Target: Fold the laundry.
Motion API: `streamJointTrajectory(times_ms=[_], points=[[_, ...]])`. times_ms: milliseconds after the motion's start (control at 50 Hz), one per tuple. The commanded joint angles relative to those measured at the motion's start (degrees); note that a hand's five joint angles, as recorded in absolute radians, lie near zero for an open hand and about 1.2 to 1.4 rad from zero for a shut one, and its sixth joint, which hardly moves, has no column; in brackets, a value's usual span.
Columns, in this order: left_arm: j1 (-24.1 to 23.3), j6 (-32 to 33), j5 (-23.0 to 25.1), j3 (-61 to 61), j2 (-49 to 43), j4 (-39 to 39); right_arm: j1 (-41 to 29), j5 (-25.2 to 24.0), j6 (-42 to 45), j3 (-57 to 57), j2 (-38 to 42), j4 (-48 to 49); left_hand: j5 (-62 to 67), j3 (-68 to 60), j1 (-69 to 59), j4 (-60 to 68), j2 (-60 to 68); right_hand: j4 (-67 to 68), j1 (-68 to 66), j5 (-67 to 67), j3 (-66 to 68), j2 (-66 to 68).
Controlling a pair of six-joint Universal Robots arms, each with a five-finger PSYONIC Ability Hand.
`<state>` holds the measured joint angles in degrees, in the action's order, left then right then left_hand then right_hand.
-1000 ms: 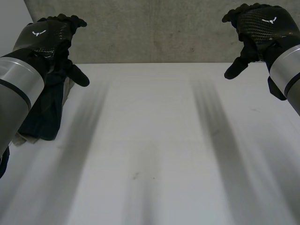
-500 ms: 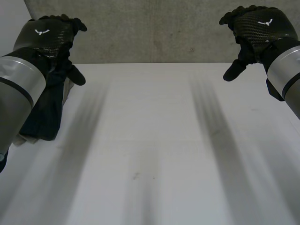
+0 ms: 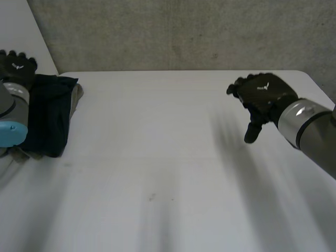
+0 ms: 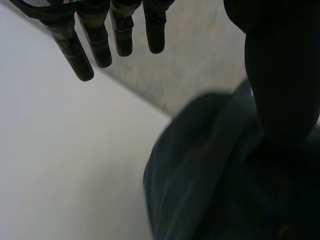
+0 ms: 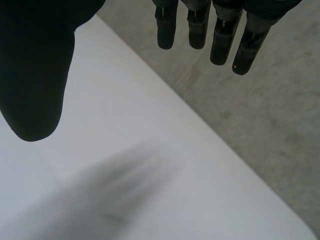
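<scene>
The dark cloth [image 3: 50, 113] looks soft, light and limp; best taken at a corner. The left hand [image 3: 17, 68] and right hand [image 3: 261, 94] have straight fingers, holding nothing.

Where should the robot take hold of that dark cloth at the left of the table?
Probably the long edge of the dark cloth that faces the middle of the table, taken from above by the left hand, open right beside it. The cloth lies bunched in a long heap over a lighter cloth, and that edge borders bare table, so fingers could slip under.
</scene>
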<state>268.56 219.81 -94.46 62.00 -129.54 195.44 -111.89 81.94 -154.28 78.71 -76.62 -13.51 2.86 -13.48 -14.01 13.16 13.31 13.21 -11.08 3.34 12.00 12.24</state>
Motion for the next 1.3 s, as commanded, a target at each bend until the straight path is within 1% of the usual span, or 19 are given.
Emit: streamJointTrajectory(times_ms=[20,60,80,120,160,220,360,460,540,660,680,700,740,780,840,920,1020,1120,1300], points=[[3.9,5.9,0.0,-9.9,-11.6,-0.4,0.4,-0.3,-0.1,4.9,0.2,1.0,3.2,-2.6,-2.1,2.9,2.8,-3.2,1.1,-3.3,-2.0,-2.2],[3.9,5.9,0.0,-10.9,-12.8,-0.4,0.4,-0.5,-0.1,5.9,0.2,1.8,15.8,-15.2,-14.6,15.5,15.3,-3.2,1.1,-3.3,-2.0,-2.2],[3.8,5.9,-0.4,-11.4,-13.4,-0.4,0.4,-0.5,-0.1,6.2,0.2,2.2,38.2,-37.6,-37.0,37.9,37.7,-3.2,1.1,-3.3,-2.0,-2.2],[3.3,5.7,-0.9,-11.4,-13.5,0.1,0.4,-0.6,-0.1,6.7,0.2,3.2,59.0,-58.4,-57.8,58.7,58.5,-3.2,1.1,-3.3,-2.0,-2.2],[2.9,5.5,-2.1,-11.2,-13.4,0.1,0.4,-0.6,-0.1,6.7,0.2,3.6,67.1,-66.5,-66.0,66.8,66.7,-3.2,1.1,-3.3,-2.0,-2.2],[1.4,4.9,-3.6,-10.7,-12.1,-0.1,0.4,-0.6,-0.1,6.5,0.2,3.8,67.1,-66.5,-66.0,66.8,66.7,-3.2,1.1,-3.3,-2.0,-2.2],[-7.2,-4.4,-4.5,-2.2,3.8,-0.1,0.4,-0.4,-0.3,5.2,0.0,4.1,67.1,-66.5,-66.0,66.8,66.7,-3.2,1.1,-3.3,-2.0,-2.2],[-17.1,-15.3,-3.4,6.0,16.9,-0.3,0.8,0.1,-0.8,4.7,-0.3,5.5,67.1,-66.5,-66.0,66.8,66.7,-3.2,1.1,-3.3,-2.0,-2.2],[-24.4,-20.1,-2.4,12.2,22.6,-0.3,2.4,0.7,-1.0,4.1,-0.6,7.2,67.1,-66.5,-66.0,66.8,66.7,-3.2,1.1,-3.3,-2.0,-2.2],[-35.8,-21.9,-1.9,19.0,22.6,-1.2,4.3,1.6,-1.1,3.3,-1.2,7.8,67.1,-66.5,-66.0,66.8,66.7,-3.2,1.1,-3.3,-2.0,-2.2],[-37.6,-21.9,-1.8,19.9,22.3,-1.6,4.3,1.6,-1.1,3.3,-1.2,7.8,66.7,-66.0,-65.5,66.4,66.2,-3.2,1.1,-3.3,-2.0,-2.2],[-41.0,-21.7,-1.6,21.7,21.8,-2.7,4.3,1.7,-1.1,3.3,-1.2,7.8,40.2,-39.6,-39.0,39.9,39.7,-3.2,1.1,-3.3,-2.0,-2.2],[-43.6,-21.1,-1.4,23.1,21.5,-4.1,4.3,1.7,-1.0,3.3,-1.1,7.7,1.6,-1.0,-0.4,1.3,1.1,-3.2,1.1,-3.3,-2.0,-2.2],[-45.7,-20.2,-1.9,23.9,21.4,-5.3,4.2,1.7,-0.9,3.3,-1.1,7.5,-1.7,2.3,2.8,-2.0,-2.1,-3.2,1.1,-3.3,-2.0,-2.2],[-44.4,-18.7,-2.5,23.7,21.0,-5.7,4.0,1.6,-0.9,3.2,-1.1,7.3,-2.9,3.5,4.0,-3.2,-3.3,-3.2,1.1,-3.3,-2.0,-2.2],[-38.1,-16.1,-4.1,22.5,21.4,-6.0,3.6,1.2,-0.8,3.4,-1.0,7.2,-2.9,3.5,4.0,-3.2,-3.3,-3.2,1.1,-3.3,-2.0,-2.2],[-33.1,-16.7,-5.6,22.4,23.1,-6.3,3.4,0.9,-0.4,3.6,-1.0,6.5,-2.9,3.5,4.0,-3.2,-3.3,-3.2,1.1,-3.3,-2.0,-2.2],[-31.3,-19.0,-5.6,24.4,23.5,-7.4,3.3,0.0,1.5,4.3,-1.0,4.6,-2.9,3.5,4.0,-3.2,-3.3,-3.2,1.1,-3.3,-2.0,-2.2],[-32.0,-24.6,-5.2,28.0,21.4,-14.4,1.7,-3.9,14.7,7.5,-0.5,-0.8,1.6,-0.9,-0.4,1.3,1.1,-3.2,1.1,-3.3,-2.0,-2.2]])
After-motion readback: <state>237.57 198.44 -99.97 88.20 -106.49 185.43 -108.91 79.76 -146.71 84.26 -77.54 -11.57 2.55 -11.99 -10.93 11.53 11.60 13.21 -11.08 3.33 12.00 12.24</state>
